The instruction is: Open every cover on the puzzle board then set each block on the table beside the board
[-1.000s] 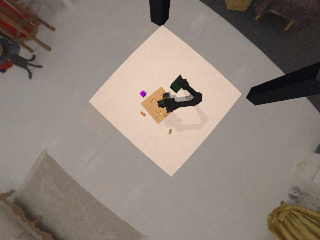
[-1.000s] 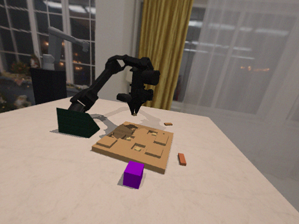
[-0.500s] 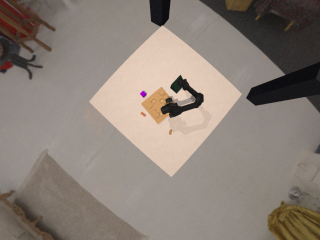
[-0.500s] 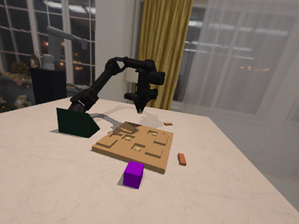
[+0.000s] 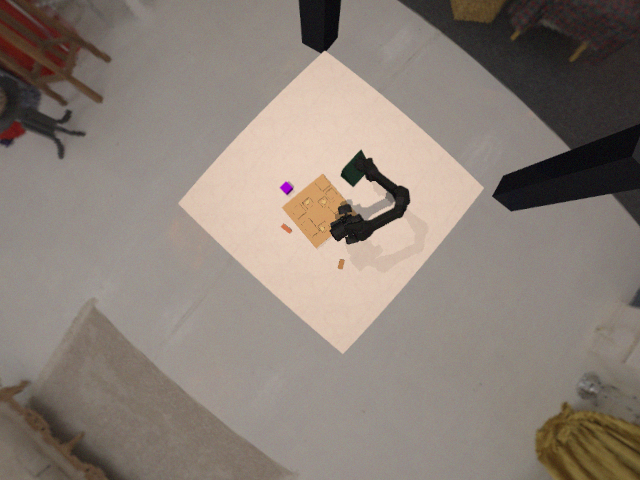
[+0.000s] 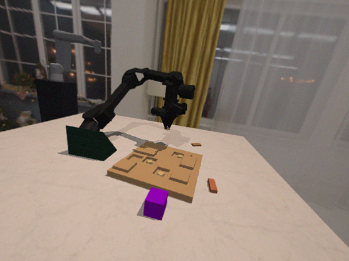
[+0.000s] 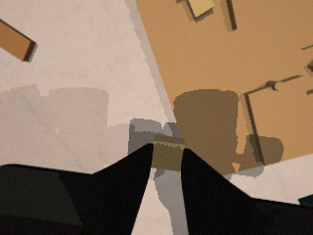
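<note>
My gripper [image 6: 167, 127] [image 7: 167, 152] is shut on a small yellowish block [image 7: 167, 159] and holds it well above the board's edge. The tan puzzle board [image 5: 289, 208] [image 6: 140, 174] [image 7: 205, 59] lies flat on the table. One yellow block [image 5: 307, 202] [image 6: 160, 173], a second yellow block [image 5: 323, 202] [image 6: 149, 161] and a third yellow block [image 5: 322, 228] [image 6: 179, 156] [image 7: 201, 7] sit in uncovered wells. Raised square covers stand beside wells, such as the near left cover [image 6: 125, 164] and the near right cover [image 6: 180, 176]. An uncovered recess by the near left cover looks empty. The arm hides part of the board in the top view.
A purple cube [image 5: 286, 188] [image 6: 156, 202], an orange-red bar [image 5: 286, 228] [image 6: 212, 185] and a brown-orange bar [image 5: 341, 264] [image 6: 196, 144] [image 7: 15, 41] lie on the table around the board. A dark green block [image 5: 354, 168] [image 6: 88, 145] stands near the arm's base.
</note>
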`<action>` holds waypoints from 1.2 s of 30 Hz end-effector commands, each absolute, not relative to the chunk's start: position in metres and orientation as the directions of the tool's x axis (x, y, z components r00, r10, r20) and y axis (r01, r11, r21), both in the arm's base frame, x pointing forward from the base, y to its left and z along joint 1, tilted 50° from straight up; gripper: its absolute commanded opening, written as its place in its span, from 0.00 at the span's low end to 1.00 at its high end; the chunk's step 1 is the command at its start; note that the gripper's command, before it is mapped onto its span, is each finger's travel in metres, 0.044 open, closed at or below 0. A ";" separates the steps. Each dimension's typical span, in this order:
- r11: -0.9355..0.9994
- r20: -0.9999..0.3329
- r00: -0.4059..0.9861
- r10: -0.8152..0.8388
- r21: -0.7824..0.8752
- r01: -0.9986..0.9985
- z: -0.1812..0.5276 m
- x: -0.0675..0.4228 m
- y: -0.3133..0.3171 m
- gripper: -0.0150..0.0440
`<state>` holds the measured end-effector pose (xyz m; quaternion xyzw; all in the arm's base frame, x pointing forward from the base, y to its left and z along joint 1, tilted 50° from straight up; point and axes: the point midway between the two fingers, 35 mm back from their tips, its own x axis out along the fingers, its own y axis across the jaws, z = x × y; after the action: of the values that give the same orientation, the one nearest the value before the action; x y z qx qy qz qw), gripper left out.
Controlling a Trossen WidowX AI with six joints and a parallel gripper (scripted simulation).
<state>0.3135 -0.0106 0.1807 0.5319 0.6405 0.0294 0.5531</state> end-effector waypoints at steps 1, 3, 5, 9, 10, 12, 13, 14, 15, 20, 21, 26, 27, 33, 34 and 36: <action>0.426 -0.669 0.180 0.722 0.633 0.646 0.195 0.317 0.002 0.39; 0.424 -0.666 0.179 0.724 0.635 0.645 0.200 0.317 0.007 0.39; 0.423 -0.663 0.179 0.727 0.638 0.644 0.206 0.318 0.012 0.39; 0.419 -0.656 0.177 0.734 0.642 0.642 0.217 0.319 0.023 0.39; 0.418 -0.654 0.177 0.735 0.643 0.641 0.220 0.319 0.025 0.39; 0.416 -0.650 0.176 0.739 0.646 0.640 0.226 0.319 0.031 0.39; 0.415 -0.649 0.175 0.741 0.647 0.640 0.228 0.319 0.033 0.39; 0.415 -0.648 0.175 0.741 0.647 0.639 0.230 0.319 0.034 0.39; 0.415 -0.647 0.175 0.742 0.648 0.639 0.230 0.319 0.035 0.39; 0.416 -0.648 0.175 0.741 0.647 0.639 0.227 0.320 0.038 0.39; 0.416 -0.649 0.175 0.741 0.647 0.639 0.226 0.320 0.039 0.39; 0.418 -0.650 0.174 0.739 0.646 0.639 0.221 0.323 0.044 0.39; 0.418 -0.651 0.174 0.739 0.646 0.639 0.220 0.324 0.045 0.39; 0.419 -0.652 0.174 0.738 0.645 0.639 0.213 0.326 0.052 0.39; 0.419 -0.652 0.174 0.738 0.645 0.639 0.212 0.327 0.053 0.39; 0.420 -0.652 0.174 0.738 0.645 0.639 0.210 0.328 0.055 0.39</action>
<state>0.3267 0.0509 0.2147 0.5366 0.6398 0.0467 0.5482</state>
